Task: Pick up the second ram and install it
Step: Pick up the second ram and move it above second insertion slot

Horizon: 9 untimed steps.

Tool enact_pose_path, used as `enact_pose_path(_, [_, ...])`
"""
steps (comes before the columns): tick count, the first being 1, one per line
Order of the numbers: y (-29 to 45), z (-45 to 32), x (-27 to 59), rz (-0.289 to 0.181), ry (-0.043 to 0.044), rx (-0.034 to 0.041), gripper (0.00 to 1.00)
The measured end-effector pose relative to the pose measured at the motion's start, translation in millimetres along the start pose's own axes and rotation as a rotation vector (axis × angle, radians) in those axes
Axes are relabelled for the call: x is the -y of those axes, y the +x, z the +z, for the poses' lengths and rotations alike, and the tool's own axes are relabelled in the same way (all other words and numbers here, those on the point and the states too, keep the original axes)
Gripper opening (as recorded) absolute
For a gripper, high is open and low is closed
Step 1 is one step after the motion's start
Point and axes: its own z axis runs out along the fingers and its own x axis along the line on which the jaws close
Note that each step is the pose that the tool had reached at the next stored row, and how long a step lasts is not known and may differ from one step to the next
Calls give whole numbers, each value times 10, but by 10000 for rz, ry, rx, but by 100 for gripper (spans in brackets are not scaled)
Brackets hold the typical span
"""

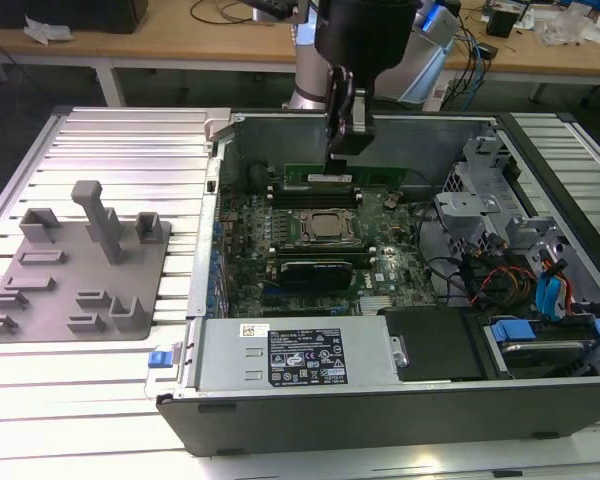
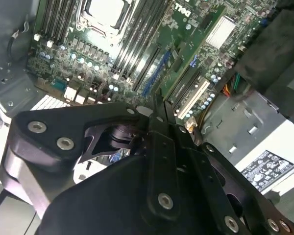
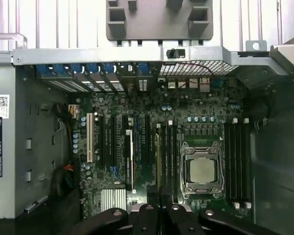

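My gripper (image 1: 340,155) hangs over the open computer case, shut on the second ram (image 1: 345,176), a long green stick with dark chips. The stick is held level at its middle, above the motherboard (image 1: 380,275) and close to the CPU socket (image 1: 325,228). In the first wrist view the ram (image 3: 159,161) appears edge-on as a thin line running out from the gripper (image 3: 160,208), beside the black memory slots (image 3: 169,156) next to the socket (image 3: 202,169). In the second wrist view the gripper (image 2: 154,105) has its fingers pressed together over the board, and the ram is hard to make out.
A grey fixture plate (image 1: 75,265) with upright pegs lies on the ribbed table at the exterior view's left. Inside the case are the power supply (image 1: 300,350) at the front, a metal drive cage (image 1: 500,210) and blue-tabbed cables (image 1: 550,295) at the right.
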Motion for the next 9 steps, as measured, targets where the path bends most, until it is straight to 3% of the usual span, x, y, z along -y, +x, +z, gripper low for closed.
enact_pose_path(7, [-89,152,6,-86,0,-4,9])
enact_pose_path(9, [-167,221,8,-165,0,-8,9])
